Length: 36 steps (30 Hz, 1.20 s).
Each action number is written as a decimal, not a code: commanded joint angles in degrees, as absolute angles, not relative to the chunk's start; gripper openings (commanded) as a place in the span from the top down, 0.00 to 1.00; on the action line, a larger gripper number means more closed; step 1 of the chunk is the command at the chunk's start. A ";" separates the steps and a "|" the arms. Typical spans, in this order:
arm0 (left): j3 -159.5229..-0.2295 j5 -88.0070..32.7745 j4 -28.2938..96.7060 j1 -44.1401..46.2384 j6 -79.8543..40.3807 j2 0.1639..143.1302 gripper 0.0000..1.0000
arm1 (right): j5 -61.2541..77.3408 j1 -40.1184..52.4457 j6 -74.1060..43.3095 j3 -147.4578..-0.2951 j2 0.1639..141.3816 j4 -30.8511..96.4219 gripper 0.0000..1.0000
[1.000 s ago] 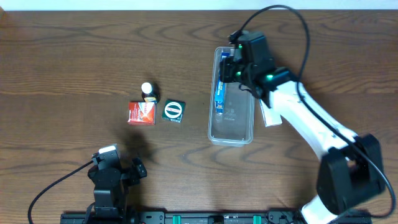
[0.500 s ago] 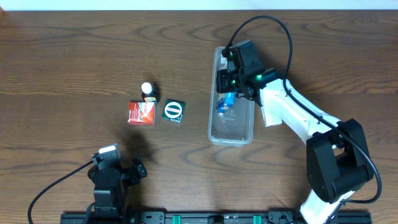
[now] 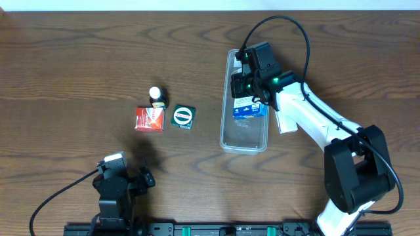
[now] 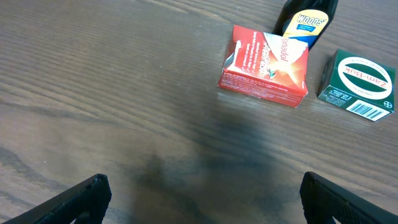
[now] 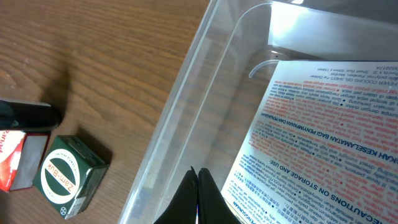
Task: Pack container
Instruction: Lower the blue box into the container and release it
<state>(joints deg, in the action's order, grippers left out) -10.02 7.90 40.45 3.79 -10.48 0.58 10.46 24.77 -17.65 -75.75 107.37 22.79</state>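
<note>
The container (image 3: 244, 145) is a long clear bin right of the table's centre. A blue and white box (image 3: 250, 108) lies flat inside it, printed side up, and shows in the right wrist view (image 5: 323, 124). My right gripper (image 3: 241, 82) hangs over the container's far half. Its fingers (image 5: 197, 177) are shut on nothing, beside the box and near the container's left wall (image 5: 186, 93). My left gripper (image 4: 202, 186) is open and empty, low over the table at the front left.
A red box (image 3: 149, 118), a green box (image 3: 183, 117) and a small dark bottle with a white cap (image 3: 156, 96) stand together left of the container. In the left wrist view the red box (image 4: 264, 65), green box (image 4: 357, 84) and bottle (image 4: 308, 18) lie ahead.
The blue box, standing upright against the container's left wall, tipped over and now lies flat inside. My right gripper was already shut and pushed down on it. The left arm has not moved.
</note>
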 commanded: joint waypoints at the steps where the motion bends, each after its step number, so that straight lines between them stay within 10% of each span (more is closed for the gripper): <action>1: -9.32 8.14 40.60 3.44 -10.15 0.34 0.02 | 9.74 24.36 -16.64 -76.18 106.32 24.43 0.99; 36: -9.32 8.12 40.60 3.44 -10.15 0.34 0.02 | -9.47 23.42 -18.59 -80.16 100.99 35.55 0.99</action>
